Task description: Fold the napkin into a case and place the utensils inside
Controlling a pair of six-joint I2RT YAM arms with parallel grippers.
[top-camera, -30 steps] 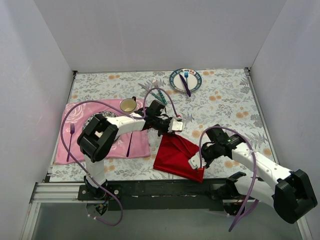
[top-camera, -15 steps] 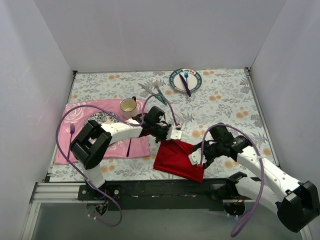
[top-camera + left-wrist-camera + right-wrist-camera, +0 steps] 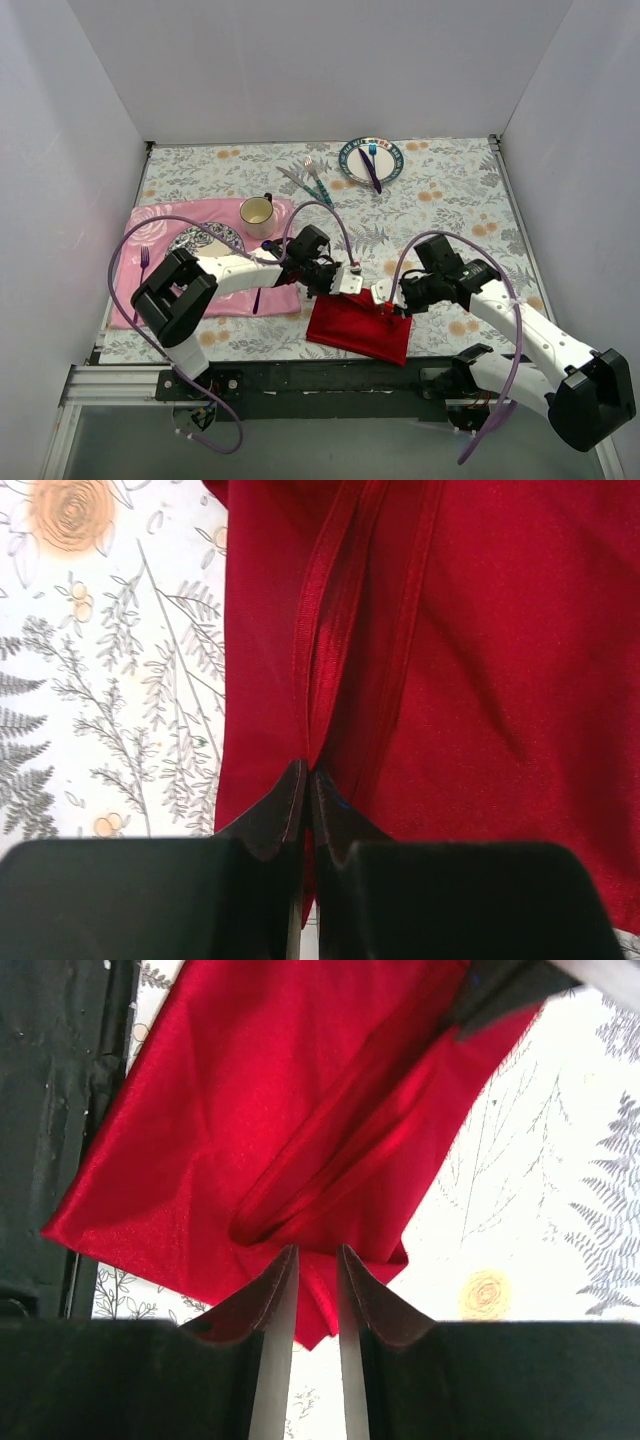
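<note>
The red napkin (image 3: 358, 328) lies partly folded near the table's front edge. My left gripper (image 3: 350, 283) is at its far edge, shut on a doubled hem of the cloth (image 3: 330, 630). My right gripper (image 3: 385, 297) is just to the right of it, its jaws nearly closed on a fold of the napkin (image 3: 300, 1140). The left gripper's dark fingers (image 3: 500, 985) show at the top of the right wrist view. The fork and knife with teal handles (image 3: 312, 181) lie at the back centre, apart from both grippers.
A pink rose-patterned mat (image 3: 160, 225) lies at the left with a cup (image 3: 258, 211), a patterned plate (image 3: 203, 239), a purple fork (image 3: 143, 262) and a purple utensil (image 3: 258, 296). A plate (image 3: 390, 168) at the back holds a blue fork and a purple knife. The black base rail (image 3: 320, 378) runs along the front.
My right gripper has risen a little at the napkin's right side. My left gripper moved nearer. The napkin is still about as wide.
</note>
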